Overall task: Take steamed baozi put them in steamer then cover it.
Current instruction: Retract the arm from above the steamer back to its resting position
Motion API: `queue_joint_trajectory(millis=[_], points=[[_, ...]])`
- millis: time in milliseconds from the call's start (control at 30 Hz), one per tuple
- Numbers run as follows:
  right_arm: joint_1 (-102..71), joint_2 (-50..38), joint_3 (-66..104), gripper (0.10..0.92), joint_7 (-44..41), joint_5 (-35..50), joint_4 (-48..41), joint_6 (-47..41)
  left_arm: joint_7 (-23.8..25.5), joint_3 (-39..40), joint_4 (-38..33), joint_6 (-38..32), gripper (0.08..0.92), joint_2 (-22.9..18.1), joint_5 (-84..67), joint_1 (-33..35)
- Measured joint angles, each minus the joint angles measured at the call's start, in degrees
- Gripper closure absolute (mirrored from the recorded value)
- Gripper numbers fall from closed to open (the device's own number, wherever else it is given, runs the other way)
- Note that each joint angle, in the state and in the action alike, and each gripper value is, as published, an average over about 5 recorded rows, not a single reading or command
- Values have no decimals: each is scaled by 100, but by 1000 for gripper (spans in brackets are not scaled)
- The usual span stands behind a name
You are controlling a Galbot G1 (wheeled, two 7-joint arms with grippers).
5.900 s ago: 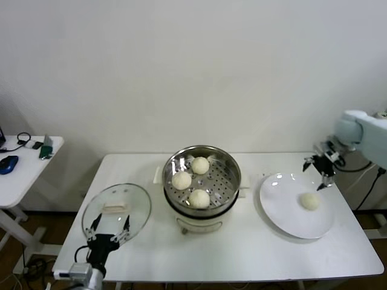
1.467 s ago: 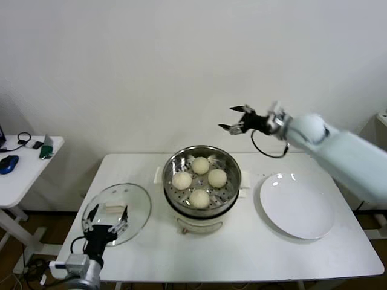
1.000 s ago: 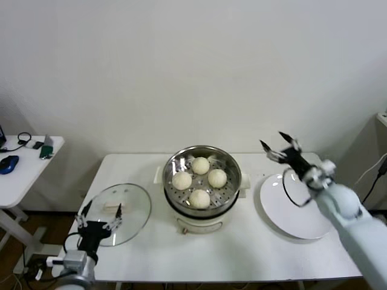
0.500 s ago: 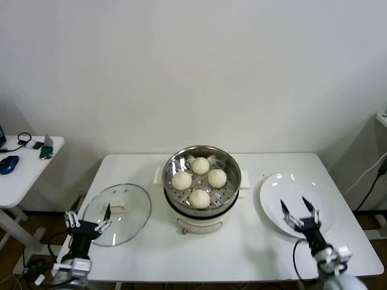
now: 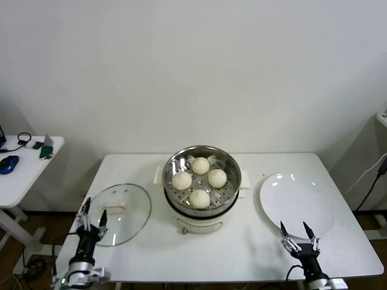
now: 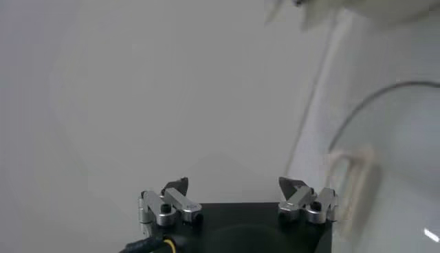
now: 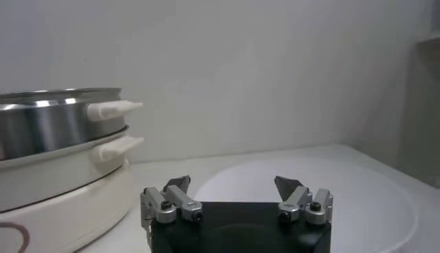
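- Both grippers are open and empty: left gripper (image 5: 92, 218) beside the glass lid (image 5: 117, 213), right gripper (image 5: 297, 234) near the empty plate (image 5: 296, 204).
- All four steamed baozi (image 5: 199, 177) sit inside the steamer (image 5: 202, 181) at table centre.
- Loading looks done; covering remains, lid still on the table (image 5: 242, 257).

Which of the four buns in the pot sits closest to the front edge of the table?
The bun at the front of the steamer, nearest the table's front edge. The other three sit farther back: one on the left, one on the right, one at the rear.

Head view looks down — low wrist views share steamer (image 5: 202, 179), table edge.
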Motion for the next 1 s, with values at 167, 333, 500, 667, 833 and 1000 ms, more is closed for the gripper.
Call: queue_joint_trajectory(millis=[167, 333, 500, 667, 833, 1000], points=[[-127, 139, 57, 203, 29, -73, 88, 38, -95, 61, 406, -8, 177, -53, 589, -211], [-221, 230, 96, 203, 49, -129, 163, 74, -150, 109, 704, 25, 177, -76, 977, -404], [-284, 283, 130, 203, 62, -158, 214, 97, -188, 144, 979, 96, 177, -61, 1266, -625], [-336, 325, 161, 203, 69, -174, 255, 128, -181, 163, 1237, 164, 177, -31, 1475, -844], [-374, 372, 174, 203, 73, -187, 273, 159, -152, 184, 1480, 238, 177, -22, 1613, -1035], [-398, 426, 164, 203, 88, -235, 271, 178, -126, 230, 1658, 317, 177, -39, 1686, -1198]])
